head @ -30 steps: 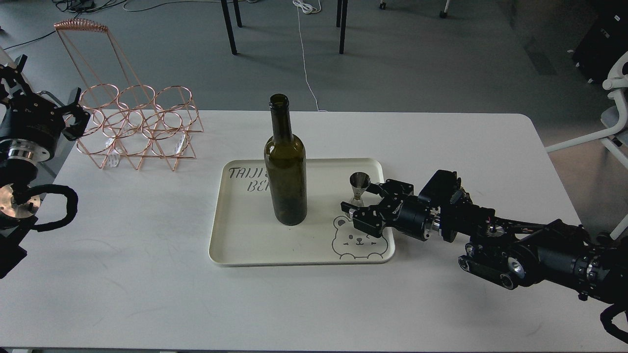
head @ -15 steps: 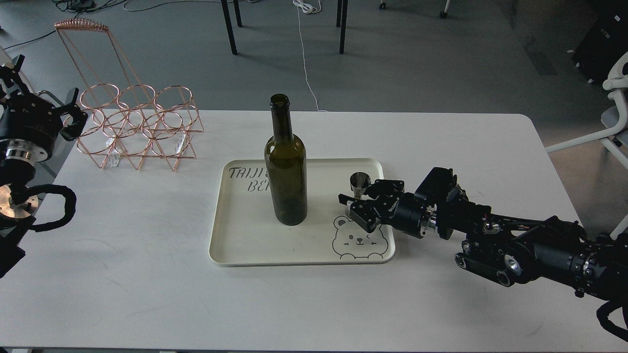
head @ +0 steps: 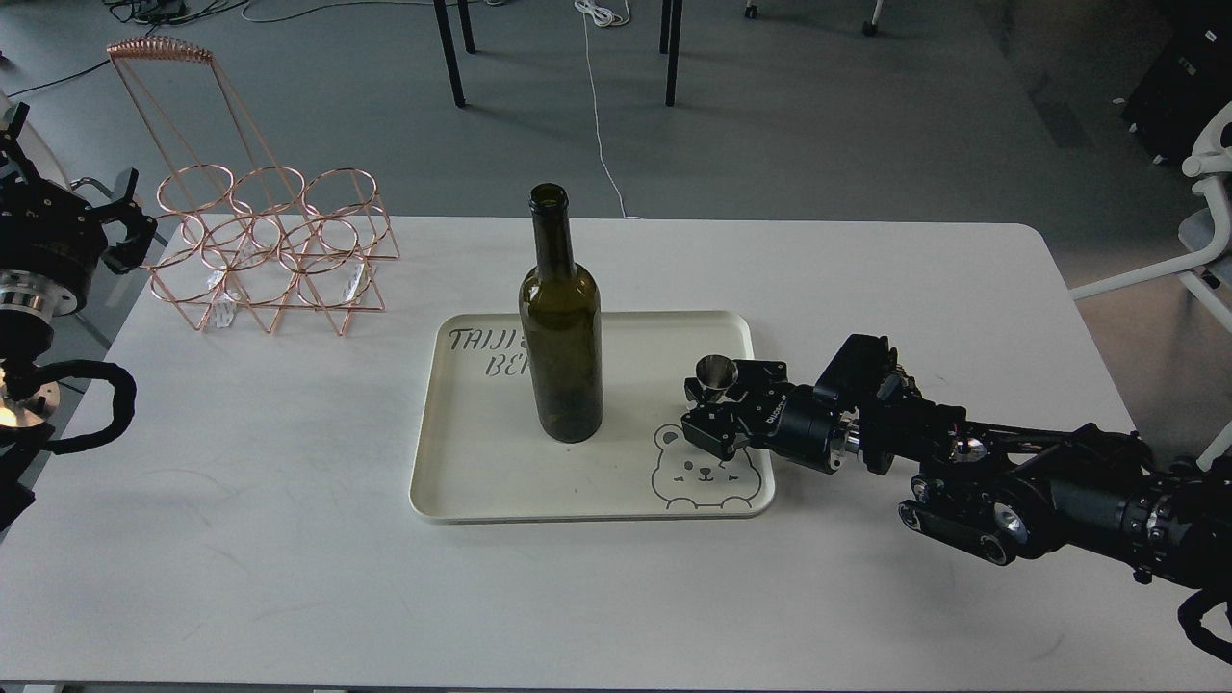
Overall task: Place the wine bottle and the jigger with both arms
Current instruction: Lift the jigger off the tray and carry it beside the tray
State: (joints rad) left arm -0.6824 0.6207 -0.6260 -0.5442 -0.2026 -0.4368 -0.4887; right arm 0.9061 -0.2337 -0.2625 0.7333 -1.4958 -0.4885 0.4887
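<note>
Grasping the jigger (head: pixel 716 373) above the tray (head: pixel 481 481), the right end effector (head: pixel 710 414) is clenched on it. Next move probably needs a gentle lift. Wine bottle (head: pixel 561 327) stands upright on the tray; left end effector (head: pixel 115 226) looks released.

The wine bottle (head: pixel 561 327) is dark olive glass, glossy, with light glinting along its shoulder. At its three o'clock, the jigger (head: pixel 716 372) is polished metal, bright at the rim. Both sit over a cream tray (head: pixel 481 462), smooth and matt like plastic, printed in black. At ten o'clock, the rack (head: pixel 265 241) is thin copper-toned wire, shiny. The table (head: pixel 289 577) is smooth matt white.
</note>
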